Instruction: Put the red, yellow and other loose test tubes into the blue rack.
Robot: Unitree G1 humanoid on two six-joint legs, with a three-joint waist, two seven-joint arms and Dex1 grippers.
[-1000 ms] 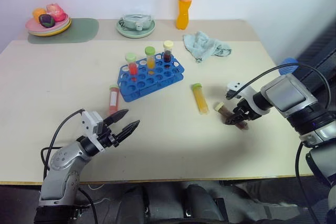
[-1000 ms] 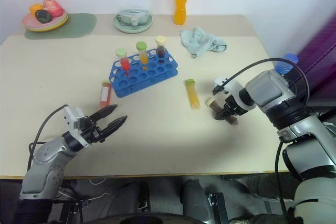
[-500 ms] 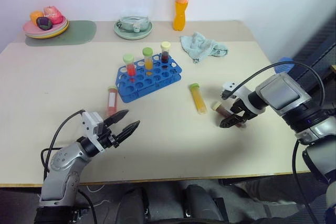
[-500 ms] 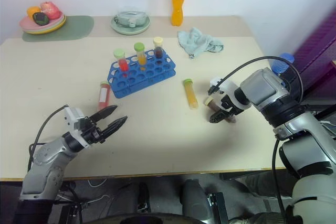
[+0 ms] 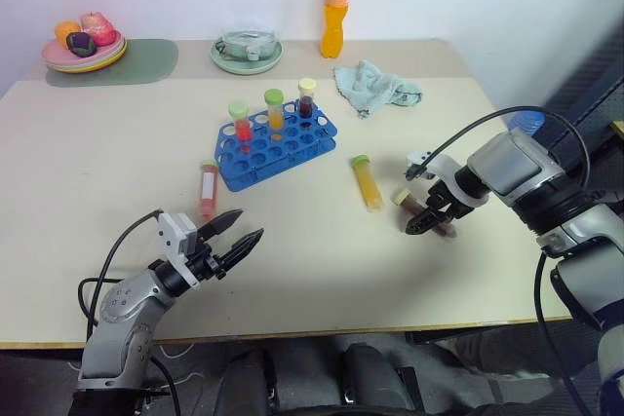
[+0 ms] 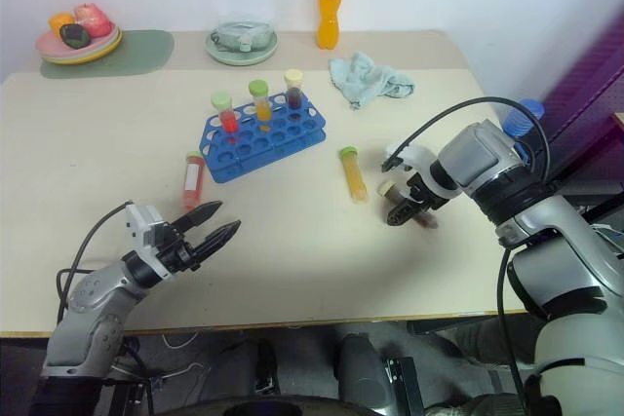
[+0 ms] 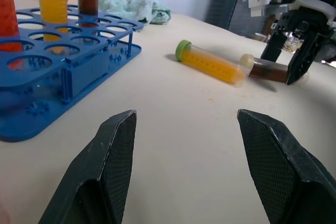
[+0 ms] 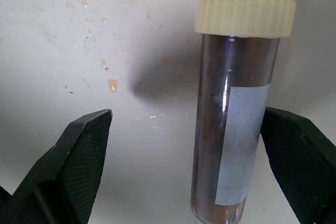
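The blue rack (image 5: 278,146) stands mid-table with a red, a yellow and a brown tube upright in its back row. Three loose test tubes lie flat. The red one (image 5: 208,187) rests left of the rack and the yellow one (image 5: 368,183) right of it. The brown one (image 5: 413,207), pale-capped, lies under my right gripper (image 5: 432,226). That gripper is open, pointing steeply down, one finger on each side of the brown tube (image 8: 231,129) without touching it. My left gripper (image 5: 234,242) is open and empty near the front left, level, a short way in front of the red tube.
An orange drink bottle (image 5: 336,7), a teal cloth (image 5: 378,85) and a green plate (image 5: 246,50) sit at the back. A fruit plate (image 5: 83,44) rests on a green mat (image 5: 146,54) at the back left. A blue-capped object (image 5: 526,122) stands off the right edge.
My right gripper's fingers have spread wider around the brown tube, which still lies on the table. The left arm has kept still; the camera view shifted slightly.
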